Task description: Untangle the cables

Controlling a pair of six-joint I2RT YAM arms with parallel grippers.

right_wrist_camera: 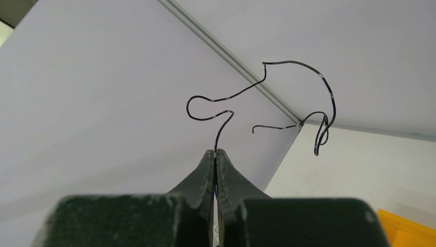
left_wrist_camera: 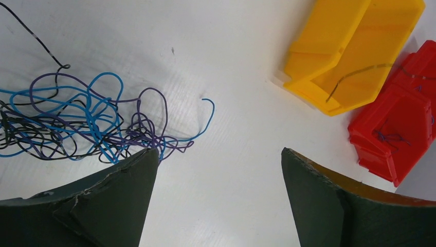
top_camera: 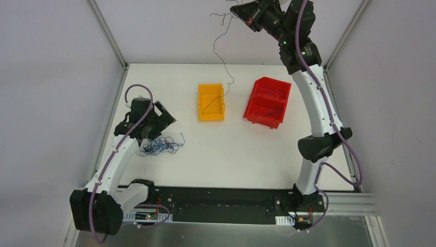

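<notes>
A tangle of thin blue, purple and black cables (top_camera: 159, 145) lies on the white table at the left; in the left wrist view the cables (left_wrist_camera: 87, 118) sit left of and just beyond my left finger. My left gripper (top_camera: 159, 126) (left_wrist_camera: 218, 152) hovers low beside the pile, open, with only bare table between its fingers. My right gripper (top_camera: 237, 9) (right_wrist_camera: 215, 152) is raised high at the back, shut on one black cable (right_wrist_camera: 277, 63). That black cable (top_camera: 224, 67) hangs down, its lower end trailing into the yellow bin (top_camera: 211, 102).
A red bin (top_camera: 267, 102) stands right of the yellow one and holds a thin purple wire (left_wrist_camera: 388, 137). In the left wrist view the yellow bin (left_wrist_camera: 349, 46) and red bin (left_wrist_camera: 396, 128) lie far right. White walls enclose the table on three sides.
</notes>
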